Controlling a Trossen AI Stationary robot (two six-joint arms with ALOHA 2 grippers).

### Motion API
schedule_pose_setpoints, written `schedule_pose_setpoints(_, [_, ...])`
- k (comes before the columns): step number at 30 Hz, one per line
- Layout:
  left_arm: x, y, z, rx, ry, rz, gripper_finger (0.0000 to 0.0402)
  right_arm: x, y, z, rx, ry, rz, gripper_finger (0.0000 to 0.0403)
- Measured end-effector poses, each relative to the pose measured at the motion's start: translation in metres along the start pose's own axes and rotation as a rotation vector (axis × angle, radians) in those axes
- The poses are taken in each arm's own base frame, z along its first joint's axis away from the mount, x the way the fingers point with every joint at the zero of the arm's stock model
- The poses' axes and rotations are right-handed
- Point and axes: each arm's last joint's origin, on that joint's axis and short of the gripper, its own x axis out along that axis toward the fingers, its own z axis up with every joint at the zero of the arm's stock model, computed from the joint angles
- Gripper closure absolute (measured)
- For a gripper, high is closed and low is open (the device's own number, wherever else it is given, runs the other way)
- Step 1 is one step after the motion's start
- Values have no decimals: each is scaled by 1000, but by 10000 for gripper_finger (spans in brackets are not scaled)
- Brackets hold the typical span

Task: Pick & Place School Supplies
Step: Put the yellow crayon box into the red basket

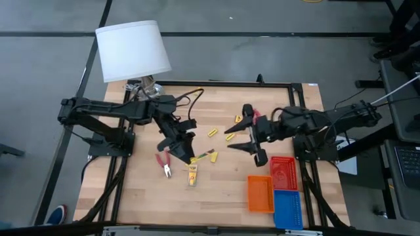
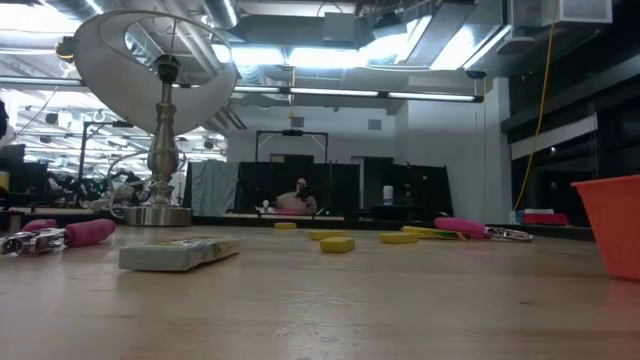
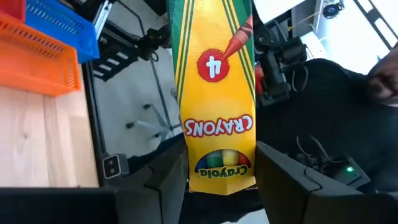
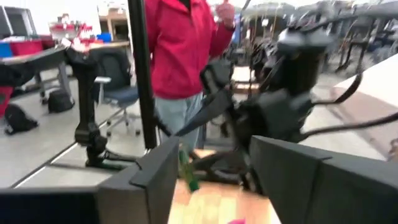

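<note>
My left gripper (image 3: pixel 217 186) clamps a crayon pack (image 3: pixel 216 93); right gripper (image 1: pixel 244 134) fingers apart, empty. Trays (image 1: pixel 260 194) at lower right look unfilled, nearly everything left

On your surface (image 1: pixel 216 190) the lamp (image 1: pixel 133 51) stands at the far left corner, and three mesh trays (image 1: pixel 275 187) cluster at the near right. Between the two arms you have small blocks (image 1: pixel 213 132) scattered toward the far side. A crayon pack (image 1: pixel 192 174) lies nearer, with a scissor-like tool (image 1: pixel 164 164) just left of it.
</note>
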Motion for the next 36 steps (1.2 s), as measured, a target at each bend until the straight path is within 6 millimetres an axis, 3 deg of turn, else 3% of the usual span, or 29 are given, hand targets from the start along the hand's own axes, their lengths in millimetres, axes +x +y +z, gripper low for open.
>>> schedule_pose_setpoints(8, [-2,-5,2,26,-7,-30,233,35,10,-2,13,38,24,198])
schedule_pose_setpoints(15, [-2,-7,3,44,-10,-47,233,51,12,-5,59,52,23,212])
schedule_pose_setpoints(36, [-2,-10,5,59,-36,-61,233,58,15,-9,62,62,22,213])
